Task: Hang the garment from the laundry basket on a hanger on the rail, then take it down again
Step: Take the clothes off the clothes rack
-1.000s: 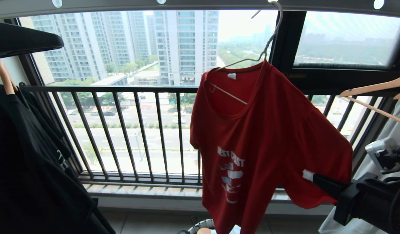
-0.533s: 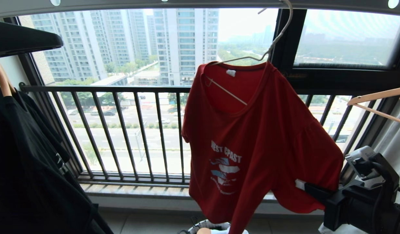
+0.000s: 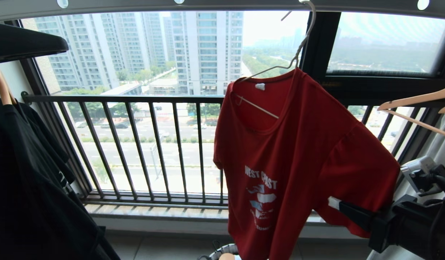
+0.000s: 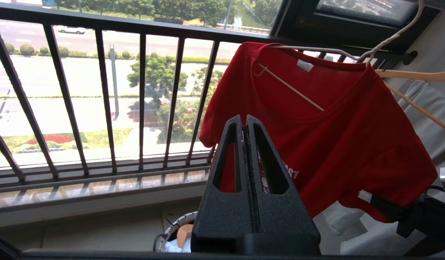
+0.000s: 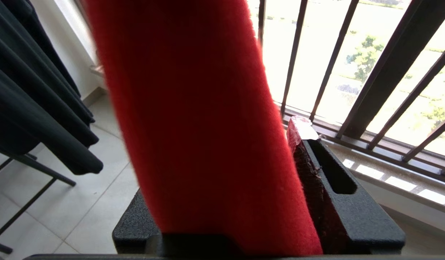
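While the red T-shirt hangs on its wire hanger from the rail at upper centre, the right gripper at lower right flanks its sleeve, grip impossible to tell, and the left gripper sits clenched, empty.

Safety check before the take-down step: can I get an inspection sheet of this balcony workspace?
Surface: tiled floor.
Job's things: red shirt on wire hanger, hooked on rail; basket on floor below.
Clutter: dark clothes at left; wooden hangers and pale garment at right.
End effectors: left end effector shut, empty, short of the shirt; right end effector at the sleeve hem.
Cables: black cable by right arm.
Surroundings: black railing, towers outside.
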